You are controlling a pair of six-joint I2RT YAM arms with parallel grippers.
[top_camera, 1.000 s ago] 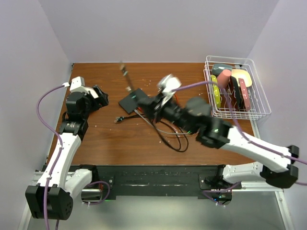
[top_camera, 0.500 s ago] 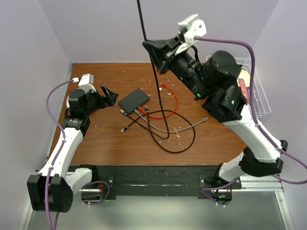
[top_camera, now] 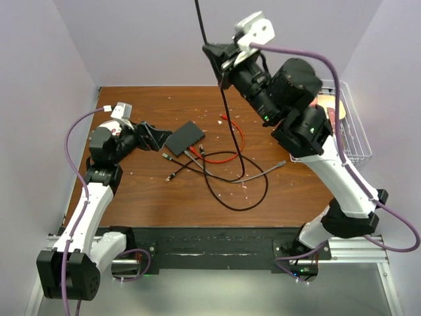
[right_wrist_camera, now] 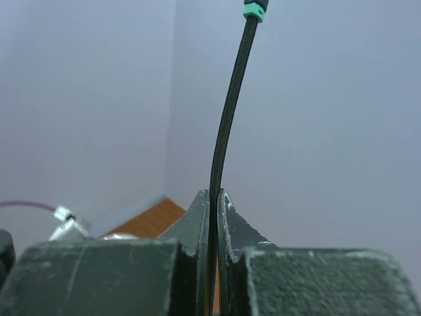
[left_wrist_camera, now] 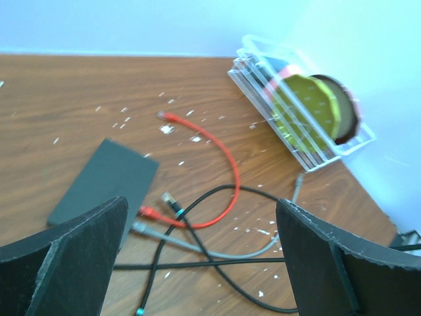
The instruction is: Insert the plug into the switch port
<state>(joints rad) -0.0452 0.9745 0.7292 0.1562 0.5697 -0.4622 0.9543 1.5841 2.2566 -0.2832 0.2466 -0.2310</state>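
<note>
Near the surface's left edge, the left fingers (left_wrist_camera: 66,257) gape wide and empty well above the table. High above the surface, the right fingers (right_wrist_camera: 197,224) pinch the black cable (right_wrist_camera: 226,118) below its green-collared plug (right_wrist_camera: 254,8); insertion looks not yet begun

Bright and even in the top view, lit softly from above; only weak, short shadows under the cables (top_camera: 264,191) on the brown surface (top_camera: 145,191), and a pale violet tint on the walls (top_camera: 52,99). Sharp enough there, a little soft on the raised right arm (top_camera: 289,85) near the lens. In the left wrist view, cold bluish cast, washed-out and blurred around the wire basket (left_wrist_camera: 260,76) at the right, with dark, unsharp jaws at the bottom edge. In the right wrist view, dimmer and grey; grainy jaws close to the lens, black cable (right_wrist_camera: 225,112) in focus, blurred surface behind.
</note>
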